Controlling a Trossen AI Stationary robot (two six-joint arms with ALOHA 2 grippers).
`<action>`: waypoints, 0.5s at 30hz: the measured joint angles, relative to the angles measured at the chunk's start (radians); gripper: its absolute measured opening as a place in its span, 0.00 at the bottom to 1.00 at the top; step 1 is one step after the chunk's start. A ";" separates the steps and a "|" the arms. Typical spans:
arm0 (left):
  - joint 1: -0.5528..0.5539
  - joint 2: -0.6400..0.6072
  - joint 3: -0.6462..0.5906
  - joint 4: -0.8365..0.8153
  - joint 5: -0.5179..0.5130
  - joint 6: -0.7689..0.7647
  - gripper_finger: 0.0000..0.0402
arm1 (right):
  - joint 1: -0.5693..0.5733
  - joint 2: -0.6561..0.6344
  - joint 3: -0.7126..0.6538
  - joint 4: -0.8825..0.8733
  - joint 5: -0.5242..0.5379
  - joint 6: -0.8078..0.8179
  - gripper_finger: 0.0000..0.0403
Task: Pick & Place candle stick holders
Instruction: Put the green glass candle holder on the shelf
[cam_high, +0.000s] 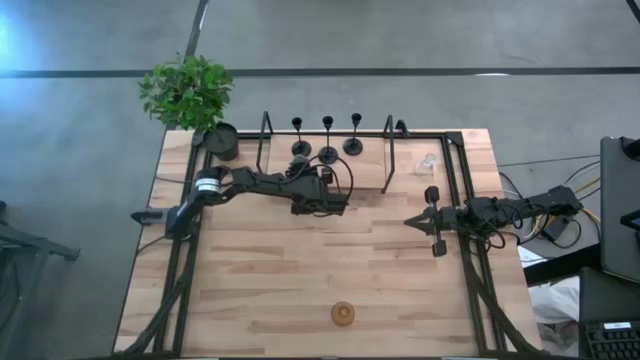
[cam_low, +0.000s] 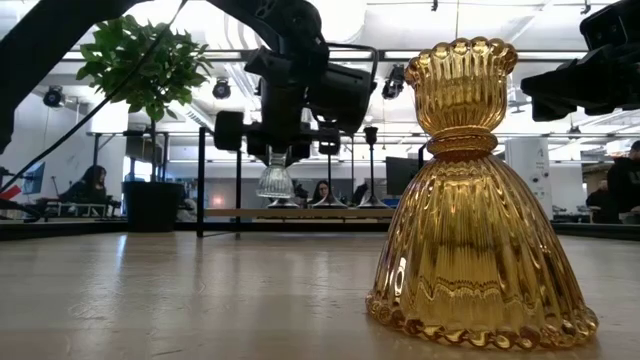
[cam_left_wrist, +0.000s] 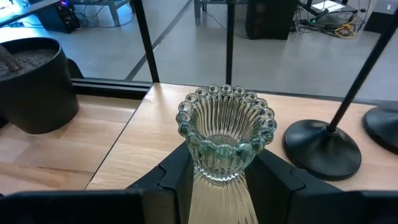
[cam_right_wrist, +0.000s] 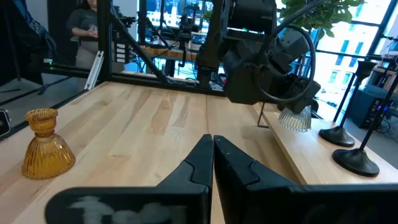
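- Left gripper (cam_left_wrist: 217, 180) clamps the grey-green glass holder (cam_left_wrist: 225, 138) upright by its waist, held off the table just before the three black holders (cam_high: 327, 140) at the back rail (the amber holder (cam_high: 343, 314) stands far off, near the front edge).
- Right gripper (cam_right_wrist: 212, 155), fingers pressed together and empty, waits at the table's right side.

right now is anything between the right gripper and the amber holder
Nothing visible. The shut right gripper hangs over bare wood at the table's right side, and the amber holder stands alone near the front edge. The left gripper, holding a glass holder up by the black holders, is well off that line.
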 joint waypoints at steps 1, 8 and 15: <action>0.001 0.000 -0.003 -0.001 0.000 -0.005 0.31 | 0.000 0.000 0.000 0.000 0.000 0.000 0.02; 0.009 0.000 -0.050 -0.008 0.013 -0.066 0.31 | 0.000 0.000 0.000 0.000 0.000 0.000 0.02; 0.007 0.001 -0.075 -0.009 0.025 -0.094 0.31 | 0.000 0.000 0.000 0.000 0.000 0.000 0.02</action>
